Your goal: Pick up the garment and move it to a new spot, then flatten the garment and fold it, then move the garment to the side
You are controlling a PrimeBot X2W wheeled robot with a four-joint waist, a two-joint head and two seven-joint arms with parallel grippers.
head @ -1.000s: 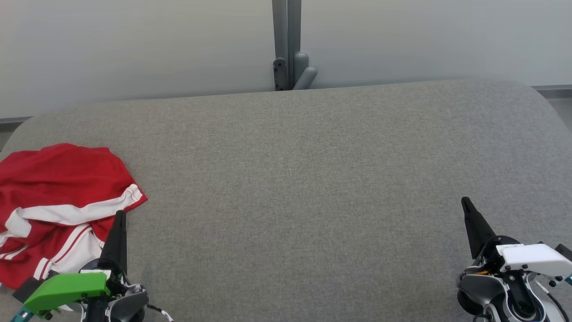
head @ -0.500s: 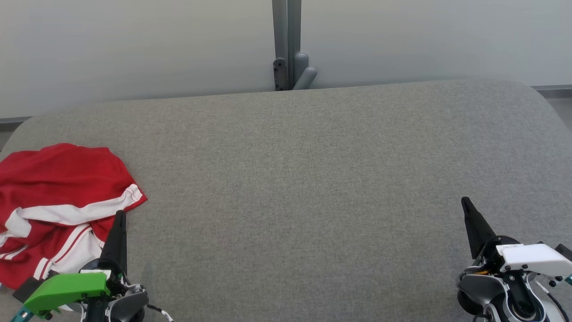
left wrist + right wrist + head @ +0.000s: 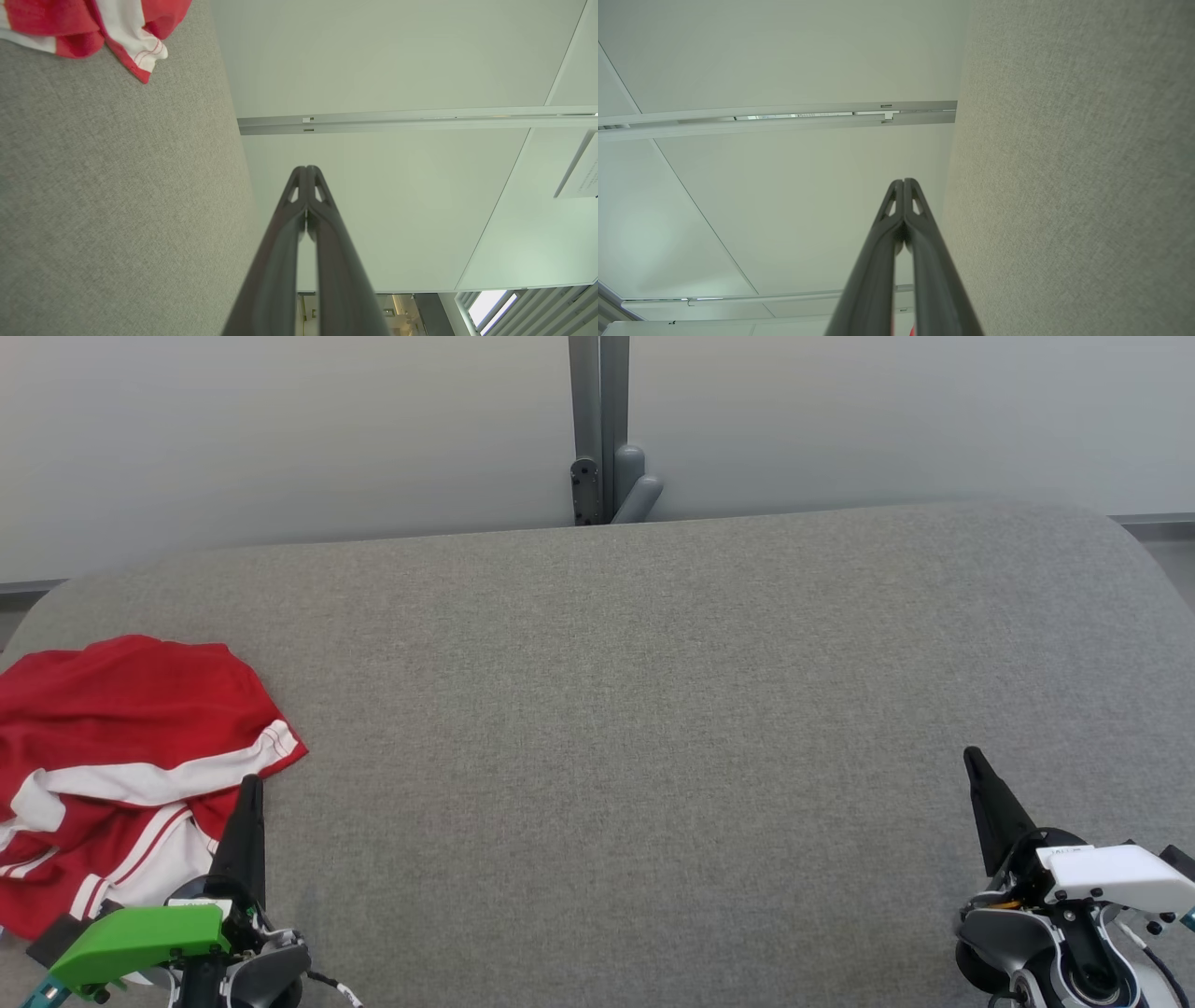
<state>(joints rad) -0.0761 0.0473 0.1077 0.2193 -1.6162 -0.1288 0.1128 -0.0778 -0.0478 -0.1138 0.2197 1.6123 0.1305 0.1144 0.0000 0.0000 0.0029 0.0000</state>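
Observation:
The garment (image 3: 121,747) is red with white stripes and lies crumpled at the left edge of the grey padded table (image 3: 607,709). A corner of the garment (image 3: 131,42) also shows at the top left of the left wrist view. My left gripper (image 3: 250,786) is shut and empty at the lower left, its tip beside the garment's near right edge; whether it touches the cloth I cannot tell. In the left wrist view the left gripper (image 3: 306,169) has its fingertips pressed together. My right gripper (image 3: 971,756) is shut and empty at the lower right, far from the garment, its tips closed in the right wrist view (image 3: 904,181).
A pale wall (image 3: 280,429) rises just behind the table's far edge. A grey vertical post (image 3: 597,429) with a bracket stands at the back centre. The table's corners are rounded at far left and far right.

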